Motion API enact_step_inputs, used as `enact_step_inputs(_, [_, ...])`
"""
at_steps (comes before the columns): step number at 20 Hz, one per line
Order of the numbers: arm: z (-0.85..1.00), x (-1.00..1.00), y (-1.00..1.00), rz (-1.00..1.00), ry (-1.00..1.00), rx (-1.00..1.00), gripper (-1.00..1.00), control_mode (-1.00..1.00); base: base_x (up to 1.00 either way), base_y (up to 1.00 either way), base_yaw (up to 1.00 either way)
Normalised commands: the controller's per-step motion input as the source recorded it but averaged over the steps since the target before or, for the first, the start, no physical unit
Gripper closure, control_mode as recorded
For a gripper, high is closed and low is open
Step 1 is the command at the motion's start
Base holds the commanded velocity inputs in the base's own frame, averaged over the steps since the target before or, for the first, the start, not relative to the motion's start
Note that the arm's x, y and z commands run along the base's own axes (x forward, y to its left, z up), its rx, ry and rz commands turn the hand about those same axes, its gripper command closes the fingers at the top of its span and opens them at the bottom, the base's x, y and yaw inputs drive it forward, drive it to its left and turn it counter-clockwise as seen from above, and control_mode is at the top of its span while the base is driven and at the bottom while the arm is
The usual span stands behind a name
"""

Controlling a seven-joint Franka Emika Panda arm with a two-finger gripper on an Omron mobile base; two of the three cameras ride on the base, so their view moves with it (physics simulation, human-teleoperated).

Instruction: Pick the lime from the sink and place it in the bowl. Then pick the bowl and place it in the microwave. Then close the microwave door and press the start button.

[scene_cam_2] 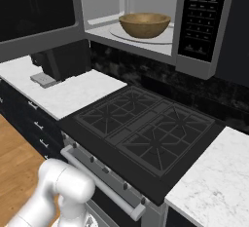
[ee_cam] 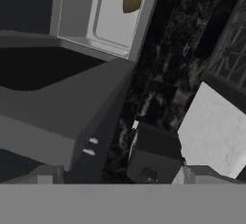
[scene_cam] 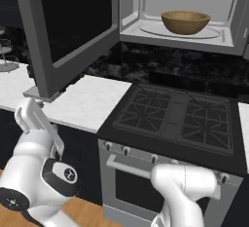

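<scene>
White arm links fill the bottom of the left base view, and the gripper [scene_cam: 34,119] stands at the far left, low in front of the marble counter [scene_cam: 90,102], pointing up toward the lower edge of the microwave door [scene_cam: 68,26]. Its jaws stand wide apart with nothing between them. That door hangs swung out to the left, its dark glass window facing the room. To its right the microwave [scene_cam: 228,38] is open, and the bowl [scene_cam: 185,21] sits inside on the round turntable plate [scene_cam: 214,33], upright and roughly centred. Whether the lime lies in the bowl cannot be told from these angles. Below the cavity, the black stove [scene_cam: 175,119] with its grates lies between two stretches of counter, with a row of knobs [scene_cam: 126,150] along the front. From the right base view, the control panel [scene_cam_2: 202,14] borders the cavity on the right, and a dark appliance [scene_cam_2: 61,60] stands on the counter under the door.
</scene>
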Motion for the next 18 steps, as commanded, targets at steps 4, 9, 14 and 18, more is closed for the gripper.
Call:
enact_step_inputs(4, [-0.09,0.43,0.42,-0.12,-0.16,0.08,-1.0,-1.0,0.0,0.0,0.0])
enact_step_inputs(9, [-0.02,0.58,0.42,-0.14,-0.18,0.05,-1.0,-1.0,0.0,0.0,0.0])
enact_step_inputs(14, [-0.01,0.66,0.37,-0.12,-0.14,0.06,-1.0,-1.0,0.0,0.0,0.0])
enact_step_inputs(18, [-0.09,0.48,0.34,-0.09,-0.11,0.11,-1.0,-1.0,0.0,0.0,0.0])
